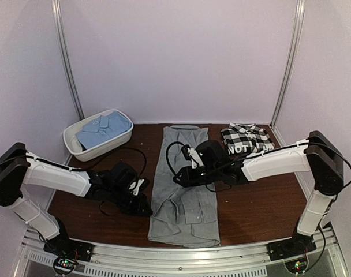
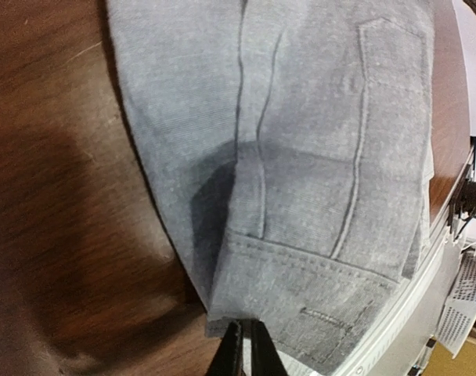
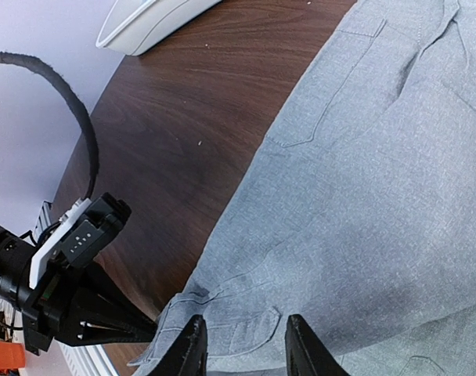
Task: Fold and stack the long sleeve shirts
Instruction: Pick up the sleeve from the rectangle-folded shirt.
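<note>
Left wrist | left pincer (image 2: 246, 329) narrow, pinching grey shirt (image 2: 316, 157) cuff edge | right pincer (image 3: 244, 327) apart above it

Grey shirt (image 1: 187, 213) — black-and-white checked shirt (image 1: 245, 138)

The checked shirt (image 1: 245, 137) at the far right of the counter (image 1: 262, 202) bears a black band (image 1: 247, 149) along its near edge with white capital letters. The first word reads "NOT". The letters that follow on the band are too blurred to make out from the top view.
</note>
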Controlling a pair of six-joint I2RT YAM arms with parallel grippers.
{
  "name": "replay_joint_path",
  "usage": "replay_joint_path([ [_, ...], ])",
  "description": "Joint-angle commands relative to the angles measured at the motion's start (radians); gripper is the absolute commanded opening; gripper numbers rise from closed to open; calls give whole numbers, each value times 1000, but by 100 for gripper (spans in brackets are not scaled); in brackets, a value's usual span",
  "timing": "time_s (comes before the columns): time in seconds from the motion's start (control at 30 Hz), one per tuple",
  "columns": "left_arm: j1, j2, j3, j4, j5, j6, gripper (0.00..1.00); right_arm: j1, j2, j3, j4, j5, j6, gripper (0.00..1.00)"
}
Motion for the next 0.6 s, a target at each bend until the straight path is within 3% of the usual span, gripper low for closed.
replay_joint_path([
  [0.0, 1, -27, 2, 41, 26, -2, 0, -13, 22, 9, 30, 32, -14, 36],
  [0.17, -19, -54, 30, 29, 38, -3, 0, -19, 43, 6, 38, 34, -13, 35],
  [0.27, -23, -74, 37, -55, -39, -4, 0, -20, 55, 4, 43, 34, -15, 35],
  [0.4, -1, -82, -17, -40, -58, -16, 18, -22, 73, -4, 43, 43, -17, 35],
  [0.57, -1, -51, -46, 18, -26, -20, 33, -28, 85, -35, 45, 57, -9, 34],
])
